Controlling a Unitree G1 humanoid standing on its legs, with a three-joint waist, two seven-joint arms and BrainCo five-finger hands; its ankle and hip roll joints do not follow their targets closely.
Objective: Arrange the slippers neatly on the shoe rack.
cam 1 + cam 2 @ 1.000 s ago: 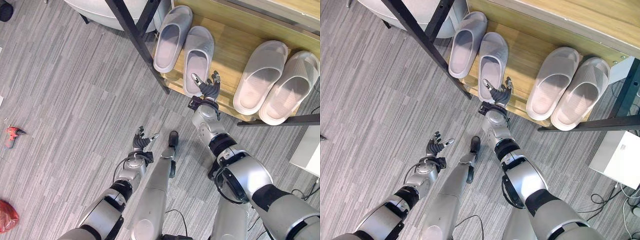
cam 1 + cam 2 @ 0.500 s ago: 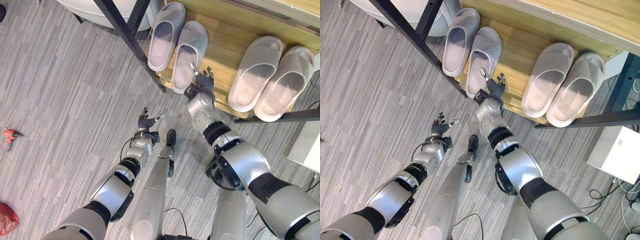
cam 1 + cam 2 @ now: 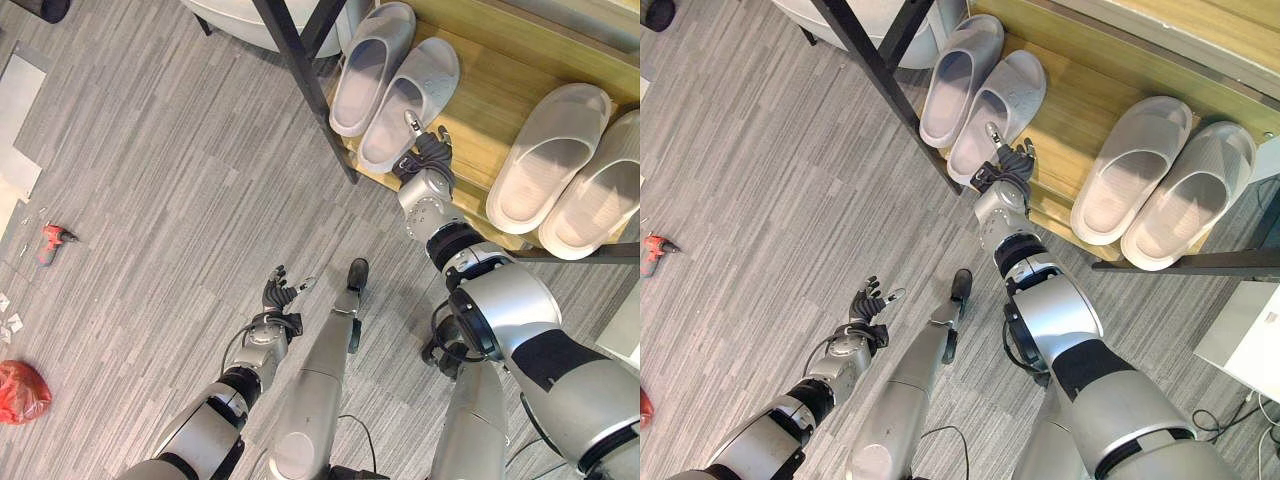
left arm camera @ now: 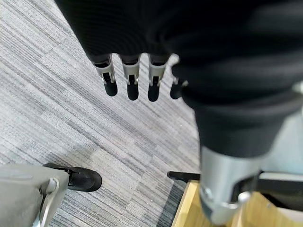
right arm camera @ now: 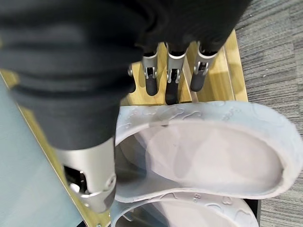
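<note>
My right hand [image 3: 425, 160] rests with fingers straight, gripping nothing, against the side of the nearer slipper [image 3: 410, 102] on the shoe rack [image 3: 500, 95]; its mate [image 3: 372, 65] lies just beyond; 2 more slippers [image 3: 575, 175] sit well apart. Likely light, soft, rubbery foam; best pushed at the rim. My left hand [image 3: 280, 297] hangs relaxed, low over the floor [image 3: 150, 200].

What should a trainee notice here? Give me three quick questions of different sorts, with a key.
1. True or false: the left hand holds a slipper.
2. The right hand is nearest to: A) the grey pair; B) the white pair; C) the floor tool.
3. How many slippers lie on the shoe rack?

Key: 1 false, it is open over the floor; 2 A; 3 four.
</note>
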